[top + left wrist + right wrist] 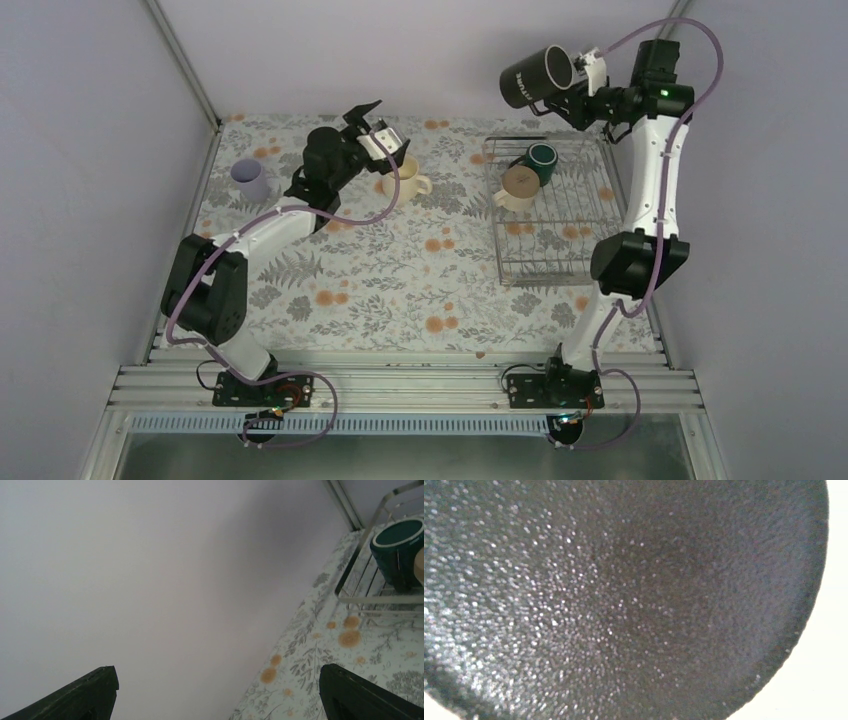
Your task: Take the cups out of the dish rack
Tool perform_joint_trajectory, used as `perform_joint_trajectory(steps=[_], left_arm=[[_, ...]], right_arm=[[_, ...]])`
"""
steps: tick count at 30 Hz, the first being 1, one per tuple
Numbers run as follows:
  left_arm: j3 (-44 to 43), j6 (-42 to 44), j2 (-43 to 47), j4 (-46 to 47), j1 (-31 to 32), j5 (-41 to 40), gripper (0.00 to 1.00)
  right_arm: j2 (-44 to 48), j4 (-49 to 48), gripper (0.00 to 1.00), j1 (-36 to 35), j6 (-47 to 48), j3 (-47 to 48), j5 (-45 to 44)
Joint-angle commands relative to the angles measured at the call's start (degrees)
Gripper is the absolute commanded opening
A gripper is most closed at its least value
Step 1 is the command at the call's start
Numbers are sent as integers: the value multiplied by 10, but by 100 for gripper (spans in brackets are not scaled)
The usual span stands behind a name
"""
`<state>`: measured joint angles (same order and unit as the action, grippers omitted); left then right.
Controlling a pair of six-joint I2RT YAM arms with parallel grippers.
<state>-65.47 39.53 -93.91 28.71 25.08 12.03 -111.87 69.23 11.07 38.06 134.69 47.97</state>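
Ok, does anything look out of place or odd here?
Nothing spilled or damaged. The green mug and a cream mug stand upside down at the far end of the dish rack, and the right tool holds the black mug sideways in the air.

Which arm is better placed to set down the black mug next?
Right. The right tool grips the tall black mug, lifted clear of the silver wire dish rack; the left tool hangs open, empty.

Black mug (624,600) blurred; green mug (400,550) cropped.
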Motion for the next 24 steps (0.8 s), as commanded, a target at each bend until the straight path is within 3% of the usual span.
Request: perform_joint_trajectory(steps=[1, 4, 7, 12, 20, 24], left_arm=[[-8, -36, 14, 72, 8, 23, 100], [17, -18, 16, 143, 9, 35, 100], [36, 14, 6, 210, 9, 34, 100], [27, 16, -32, 264, 6, 49, 100], [-8, -27, -68, 259, 4, 152, 100], [-10, -22, -83, 274, 6, 144, 100]], right_arm=[[-21, -125, 2, 4, -236, 14, 180], [-39, -136, 2, -13, -279, -15, 283], [-49, -108, 2, -44, -268, -50, 328], [-61, -18, 2, -104, -205, -80, 331], [-50, 0, 3, -151, -194, -116, 354], [-52, 19, 2, -158, -183, -149, 369]])
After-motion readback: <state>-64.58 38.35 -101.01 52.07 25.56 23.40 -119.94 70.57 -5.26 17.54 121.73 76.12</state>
